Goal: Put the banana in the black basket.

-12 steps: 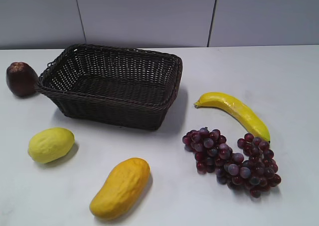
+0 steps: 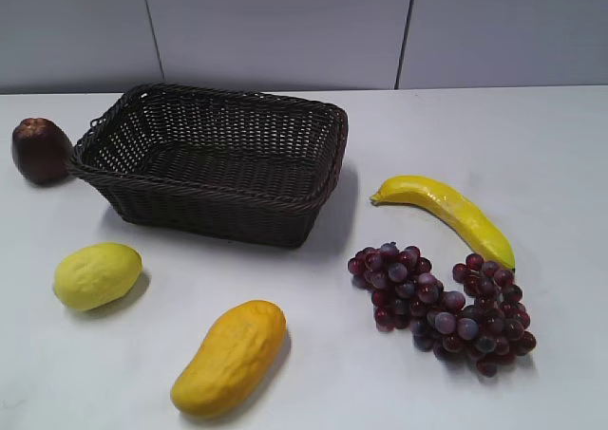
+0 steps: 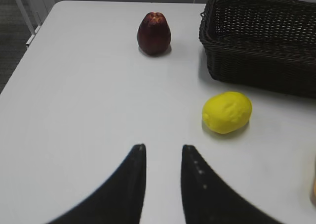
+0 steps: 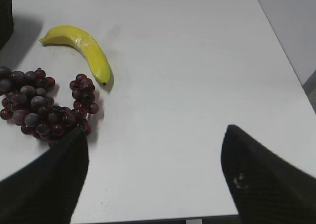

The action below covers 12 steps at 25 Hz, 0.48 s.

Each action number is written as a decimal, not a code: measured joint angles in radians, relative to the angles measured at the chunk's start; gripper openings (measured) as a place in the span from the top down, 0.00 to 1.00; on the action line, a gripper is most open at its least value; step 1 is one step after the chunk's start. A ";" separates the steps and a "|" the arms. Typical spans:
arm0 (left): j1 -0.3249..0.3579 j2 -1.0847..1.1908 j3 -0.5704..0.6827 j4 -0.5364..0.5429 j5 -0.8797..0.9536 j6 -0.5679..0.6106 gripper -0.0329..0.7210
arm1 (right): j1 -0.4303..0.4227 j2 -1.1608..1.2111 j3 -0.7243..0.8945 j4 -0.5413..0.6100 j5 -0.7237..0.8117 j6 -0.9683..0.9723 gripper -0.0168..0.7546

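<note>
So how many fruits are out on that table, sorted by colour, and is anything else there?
Yellow fruit: 3 (banana, lemon, mango)
Dark red fruit: 2 (grape bunch, dark red fruit left of the basket)
Baskets: 1 (black basket)
Total: 6

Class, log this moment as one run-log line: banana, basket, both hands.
banana: on table, right of black basket, untouched | left hand: open, empty | right hand: open, empty, near grapes | step: not started
</note>
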 joint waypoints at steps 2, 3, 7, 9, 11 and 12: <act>0.000 0.000 0.000 0.000 0.000 0.000 0.64 | 0.000 0.000 -0.001 0.000 -0.003 0.000 0.13; 0.000 0.000 0.000 0.000 0.000 0.000 0.64 | 0.000 0.000 -0.005 0.000 -0.008 0.000 0.14; 0.000 0.000 0.000 0.000 0.000 0.000 0.64 | 0.000 0.060 -0.028 0.000 -0.147 -0.001 0.14; 0.000 0.000 0.000 0.000 0.000 0.000 0.64 | 0.000 0.123 -0.030 -0.001 -0.235 -0.001 0.15; 0.000 0.000 0.000 0.000 0.000 0.000 0.64 | -0.001 0.193 -0.030 -0.008 -0.315 -0.001 0.16; 0.000 0.000 0.000 0.000 0.000 0.000 0.64 | -0.001 0.225 -0.030 -0.009 -0.347 -0.001 0.16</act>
